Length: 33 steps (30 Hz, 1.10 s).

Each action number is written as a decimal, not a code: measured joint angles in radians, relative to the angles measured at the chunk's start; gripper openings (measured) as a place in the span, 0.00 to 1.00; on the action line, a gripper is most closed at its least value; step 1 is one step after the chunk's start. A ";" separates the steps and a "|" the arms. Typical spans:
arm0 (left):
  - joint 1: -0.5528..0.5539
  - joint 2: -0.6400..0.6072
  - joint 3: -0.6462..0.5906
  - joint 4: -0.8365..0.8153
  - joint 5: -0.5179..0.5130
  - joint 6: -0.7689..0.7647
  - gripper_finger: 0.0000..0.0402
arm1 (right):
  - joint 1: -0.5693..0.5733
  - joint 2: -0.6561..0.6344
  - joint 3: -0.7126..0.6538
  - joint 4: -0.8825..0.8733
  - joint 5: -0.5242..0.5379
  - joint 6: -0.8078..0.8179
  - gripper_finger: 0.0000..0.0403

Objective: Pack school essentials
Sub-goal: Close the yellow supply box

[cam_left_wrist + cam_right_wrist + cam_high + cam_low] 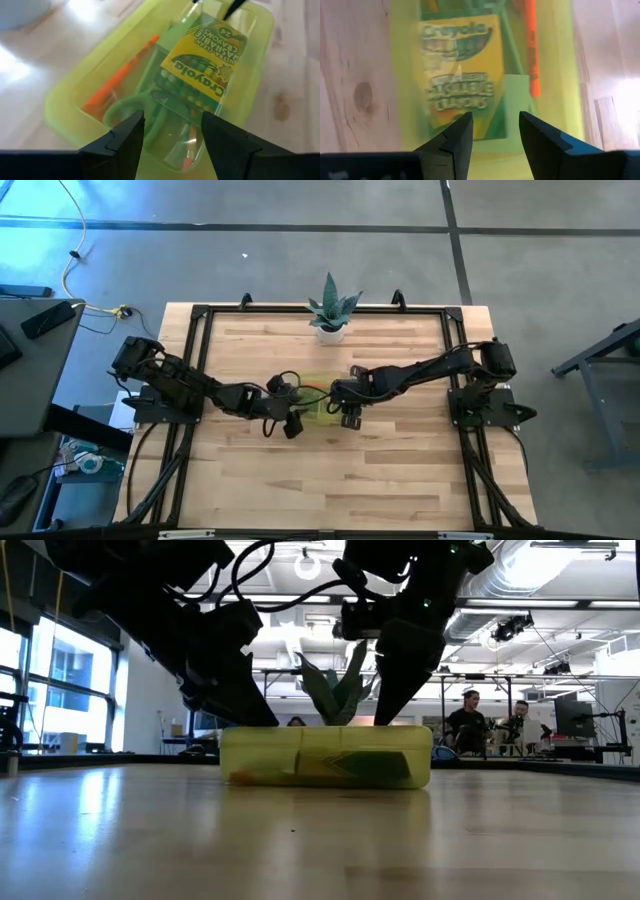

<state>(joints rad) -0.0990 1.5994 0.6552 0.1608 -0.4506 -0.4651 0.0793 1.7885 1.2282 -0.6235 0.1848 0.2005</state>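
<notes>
The crayon box (200, 70) lies flat inside a see-through yellow-green case (318, 402) at the middle of the wooden table (330, 470). Beside it in the case are an orange pen (119, 75) and the green scissors (132, 107). My left gripper (172, 135) hangs over one end of the case, fingers partly apart and holding nothing. My right gripper (495, 132) hangs over the other end, fingers partly apart and empty, pointing down at the crayon box. A spiky plant (330, 310) in a white pot stands at the table's far edge.
</notes>
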 joint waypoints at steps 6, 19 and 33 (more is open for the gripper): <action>0.000 -0.001 0.000 0.000 0.038 -0.069 0.47 | -0.023 0.000 0.000 -0.027 -0.007 0.009 0.38; 0.000 0.000 0.000 0.001 0.043 -0.120 0.47 | -0.027 0.008 0.001 -0.036 -0.011 0.027 0.38; 0.000 0.001 -0.001 0.018 0.065 -0.070 0.47 | -0.018 0.019 0.001 -0.026 0.025 -0.023 0.38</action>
<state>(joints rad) -0.0994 1.6003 0.6540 0.1785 -0.3852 -0.5355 0.0612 1.8074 1.2295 -0.6493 0.2095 0.1772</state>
